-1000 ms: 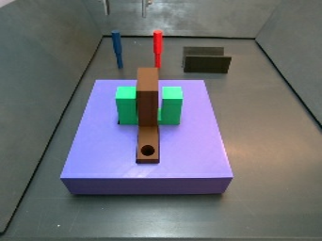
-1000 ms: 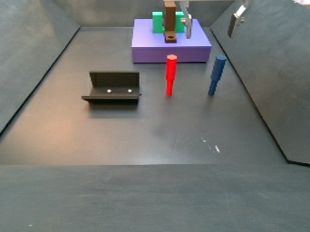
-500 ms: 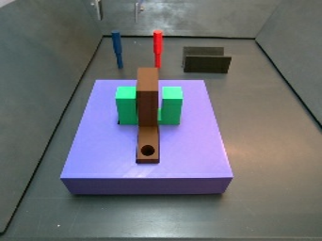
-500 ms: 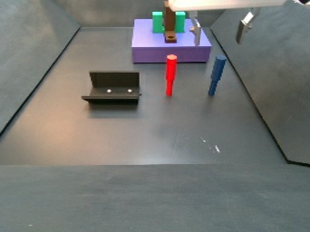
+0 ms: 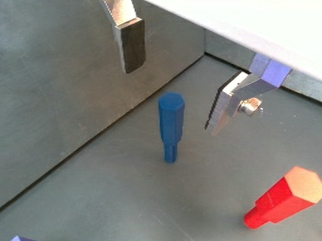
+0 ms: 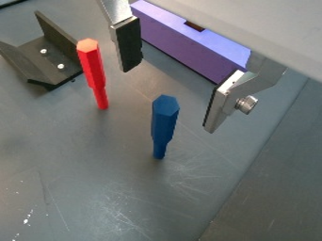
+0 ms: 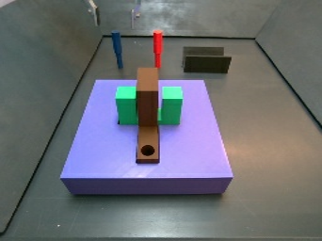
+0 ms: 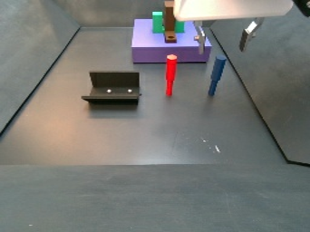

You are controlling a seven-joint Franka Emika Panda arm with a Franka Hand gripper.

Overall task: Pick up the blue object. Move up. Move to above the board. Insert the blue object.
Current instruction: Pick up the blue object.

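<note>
The gripper point(image 6: 170, 71) hangs above the blue object point(image 6: 164, 125), its two fingers point(image 6: 124, 44) spread wide with nothing between them, one plate on either side of the peg's top and both clear of it. That spacing suits a straight descent: in both wrist views the peg stands upright on the dark floor almost midway between the plates, so the fingers could drop past its top and close on the shaft without knocking it. The blue object point(image 8: 217, 76) stands on the floor near the side wall, off the purple slab point(image 8: 151, 50), with the red peg point(image 8: 171, 75) close beside it but apart; the gap seems enough to let one finger pass between them, though this is the tightest side of the approach. In a side view the gripper point(image 8: 227, 34) shows above the blue peg, not yet down at its level. The board point(image 7: 149, 115) stands on top of the purple slab point(image 7: 189, 162), upright between the green blocks point(image 7: 127, 105), with its round hole at the lower end, so the hole faces up to receive a peg from above. The fixture point(image 8: 112, 88) stands well apart and plays no part here. Judging by this, the pick-up has not yet begun.
</note>
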